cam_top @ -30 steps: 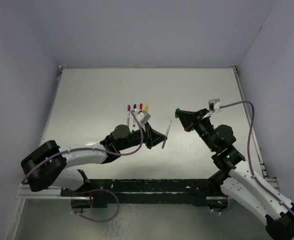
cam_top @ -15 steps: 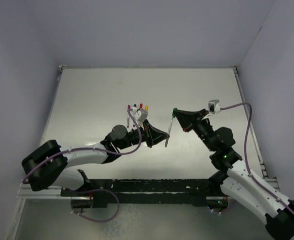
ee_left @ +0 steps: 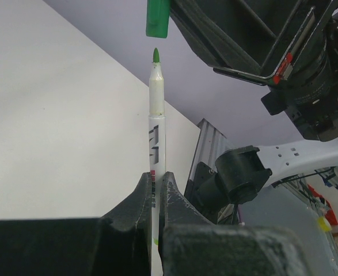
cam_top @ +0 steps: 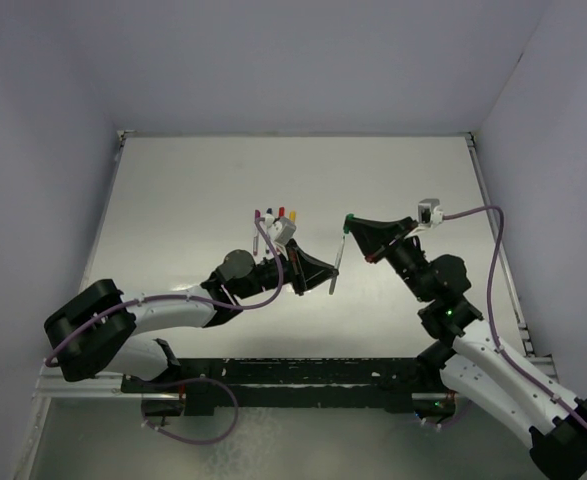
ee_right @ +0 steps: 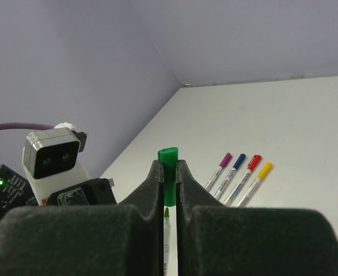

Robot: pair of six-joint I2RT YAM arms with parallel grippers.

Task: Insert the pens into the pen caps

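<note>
My left gripper (cam_top: pixel 326 279) is shut on the lower barrel of a grey-white pen (cam_top: pixel 337 262) and holds it upright above the table. In the left wrist view the gripper (ee_left: pixel 155 179) grips the pen (ee_left: pixel 156 121), whose bare green tip (ee_left: pixel 155 56) points up. My right gripper (cam_top: pixel 350 223) is shut on the green cap (cam_top: pixel 347 218). The cap (ee_left: pixel 157 20) hangs just above the tip with a small gap, roughly in line. The right wrist view shows the gripper (ee_right: pixel 169 168) pinching the cap (ee_right: pixel 169 172), with the pen tip (ee_right: pixel 167 213) right below it.
Several capped pens lie side by side on the table behind the left arm, with purple (ee_right: pixel 219 170), blue (ee_right: pixel 232 172), red (ee_right: pixel 245 175) and yellow (ee_right: pixel 257 179) caps; they also show in the top view (cam_top: pixel 275 216). The left wrist camera (ee_right: pixel 50 152) sits close by.
My right gripper has moved left with the green cap until it is over the pen tip. My left gripper has shifted the pen slightly right and more upright. Little has moved in the last half second.
</note>
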